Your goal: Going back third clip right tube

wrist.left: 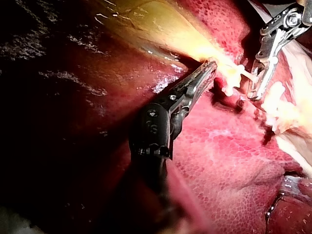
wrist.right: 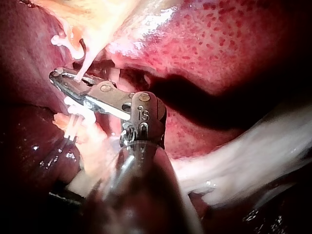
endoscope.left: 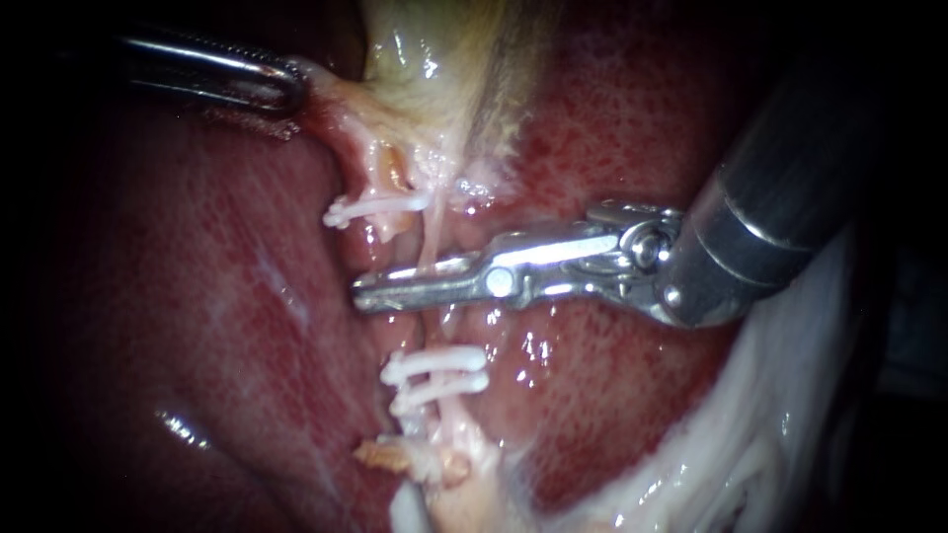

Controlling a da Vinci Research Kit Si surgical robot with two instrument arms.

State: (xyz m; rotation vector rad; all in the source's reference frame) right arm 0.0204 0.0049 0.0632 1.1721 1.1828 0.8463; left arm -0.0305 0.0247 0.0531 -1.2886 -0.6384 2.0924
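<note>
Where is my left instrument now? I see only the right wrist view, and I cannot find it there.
Observer: In the endoscope view the left instrument is beside the gallbladder, its jaws shut on the pale tissue there.
Operator: How many clips are placed? Mine are half hidden.
Observer: Three on the tube. A single clip lies on the gallbladder side of the right instrument, and a pair of clips on the far side.
Operator: Does the left instrument touch the single clip?
Observer: No. The left wrist view shows its tip short of that clip, with pale tissue between them.
</note>
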